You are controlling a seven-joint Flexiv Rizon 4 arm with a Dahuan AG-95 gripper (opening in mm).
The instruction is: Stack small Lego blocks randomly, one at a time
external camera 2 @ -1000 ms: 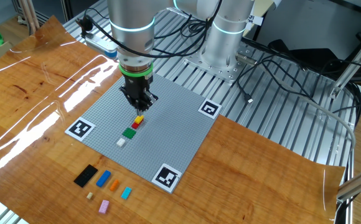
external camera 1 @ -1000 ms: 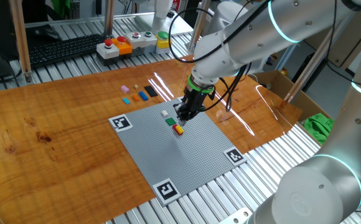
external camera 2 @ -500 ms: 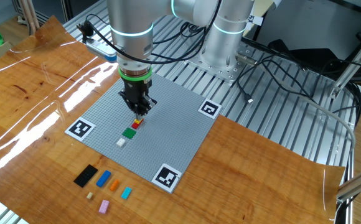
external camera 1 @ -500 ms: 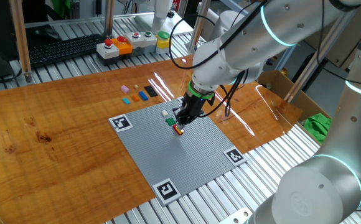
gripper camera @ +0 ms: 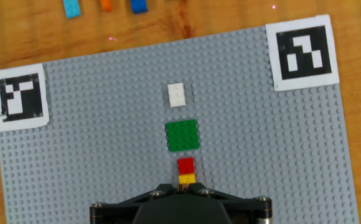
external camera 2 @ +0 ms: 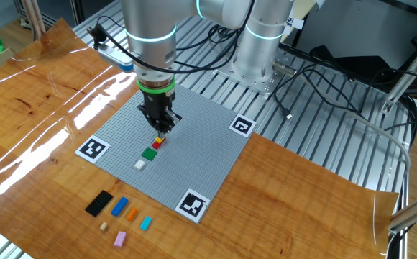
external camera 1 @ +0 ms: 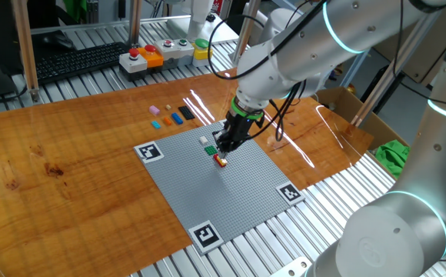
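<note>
Clenched and pointed straight down, the claw (external camera 2: 162,130) is held on the yellow brick (gripper camera: 187,180) atop the red brick (gripper camera: 186,165) on the grey baseplate (gripper camera: 280,162), seemingly to seat it onto the studs.

Four bricks (gripper camera: 182,135) in line on baseplate (gripper camera: 93,155), spares (external camera 2: 120,208) beside it

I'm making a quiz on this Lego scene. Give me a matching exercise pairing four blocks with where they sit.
Blocks:
1. white block
2. green block
3. yellow block
4. black block

Places:
A. right at the fingers
B. off the baseplate, on the wood
C. on the baseplate, between white and red
D. on the baseplate, farthest from the fingers

Pairs: 1-D, 2-C, 3-A, 4-B
</note>
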